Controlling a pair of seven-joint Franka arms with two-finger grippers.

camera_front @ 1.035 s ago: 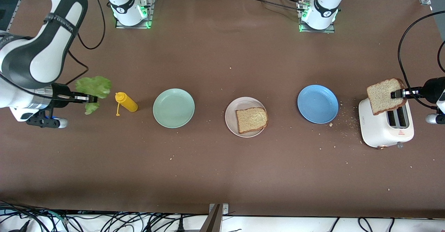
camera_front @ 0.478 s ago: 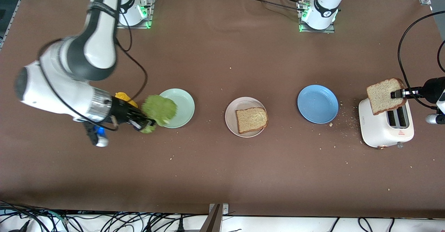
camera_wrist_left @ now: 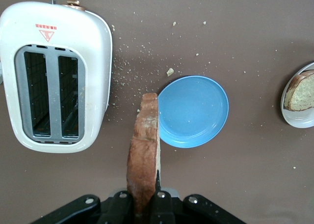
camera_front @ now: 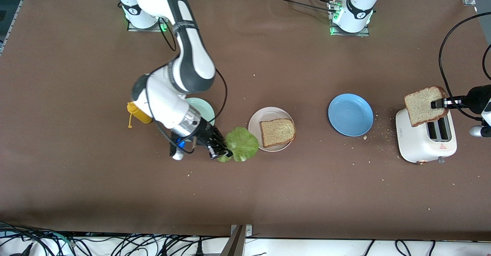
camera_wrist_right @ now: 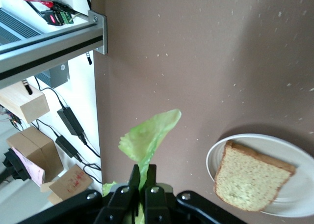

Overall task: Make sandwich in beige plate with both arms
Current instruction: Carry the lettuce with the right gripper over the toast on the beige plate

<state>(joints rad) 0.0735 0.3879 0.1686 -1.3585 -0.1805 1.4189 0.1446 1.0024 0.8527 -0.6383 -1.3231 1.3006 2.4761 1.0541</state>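
Brown cloth covers the long table (camera_front: 268,194), and at its middle sits the round pale beige plate (camera_front: 256,127) with one square slice of grainy brown bread (camera_front: 278,132) lying flat on it. The right gripper (camera_front: 223,154) hangs over the bare cloth just beside that plate, toward the right arm's end, its fingers pinched shut on the stem of a ruffled green lettuce leaf (camera_front: 242,145) (the right wrist view shows the leaf (camera_wrist_right: 147,138) standing up from between the black fingers, with the plate (camera_wrist_right: 299,207) and bread (camera_wrist_right: 250,180) nearby). The leaf's edge overlaps the plate's rim in the front view. The right arm partly hides a round mint-green plate (camera_front: 206,110); a yellow squeeze bottle (camera_front: 139,113) lies beside it. The left gripper (camera_front: 436,104) is closed on a second slice of brown bread (camera_front: 421,105), held on edge over the white two-slot toaster (camera_front: 424,142). A round blue plate (camera_front: 350,114) rests between toaster and beige plate.
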